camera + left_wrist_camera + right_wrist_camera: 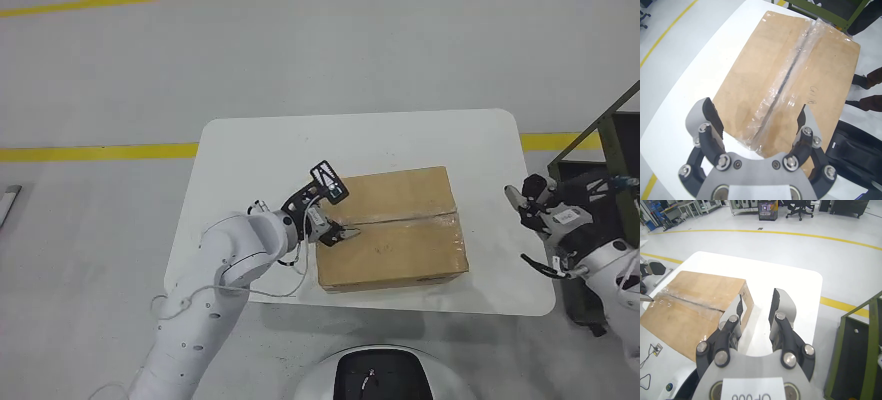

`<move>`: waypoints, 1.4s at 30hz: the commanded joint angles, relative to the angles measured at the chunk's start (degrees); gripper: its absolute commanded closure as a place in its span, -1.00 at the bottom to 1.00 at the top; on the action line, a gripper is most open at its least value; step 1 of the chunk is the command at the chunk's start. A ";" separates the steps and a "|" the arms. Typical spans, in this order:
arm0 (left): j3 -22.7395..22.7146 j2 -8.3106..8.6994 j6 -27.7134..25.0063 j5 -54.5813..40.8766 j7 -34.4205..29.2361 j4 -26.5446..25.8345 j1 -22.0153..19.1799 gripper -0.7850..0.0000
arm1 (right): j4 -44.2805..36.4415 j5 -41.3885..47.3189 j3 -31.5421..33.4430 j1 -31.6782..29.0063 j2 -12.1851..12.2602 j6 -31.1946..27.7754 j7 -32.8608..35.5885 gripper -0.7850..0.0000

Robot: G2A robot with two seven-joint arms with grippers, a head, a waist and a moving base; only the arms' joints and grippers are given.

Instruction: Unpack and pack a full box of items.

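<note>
Left arm is bent in over the bench [260, 150], with the left gripper [345, 232] at the left end of the cardboard box [400, 235], right by the seam, fingers spread wide and holding nothing. The box is a flat brown rectangle sitting mid-bench, flaps closed, with crinkly clear tape [791, 62] down the middle. The right gripper [758, 294] hangs just off the bench's right edge, partly open and empty too.

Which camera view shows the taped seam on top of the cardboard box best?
The left wrist view: the taped seam runs close and full length down the cardboard box, tape wrinkles plain. The top view shows it far off, as a thin line. The right wrist view shows it slanted, its near end behind the right gripper.
</note>
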 commanded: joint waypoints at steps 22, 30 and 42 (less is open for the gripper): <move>-19.79 4.07 4.91 5.51 -3.63 -12.87 15.32 -1.00 | 16.68 -5.31 -38.26 24.32 -4.40 -2.67 -1.97 1.00; -17.19 3.97 4.52 5.56 -2.28 -11.06 13.83 -1.00 | 14.95 -4.09 -29.64 18.88 -2.92 -1.15 2.63 1.00; -14.30 3.80 4.02 5.02 -1.19 -8.06 10.79 -1.00 | 10.94 -2.29 -19.77 14.27 -1.54 -1.05 5.82 1.00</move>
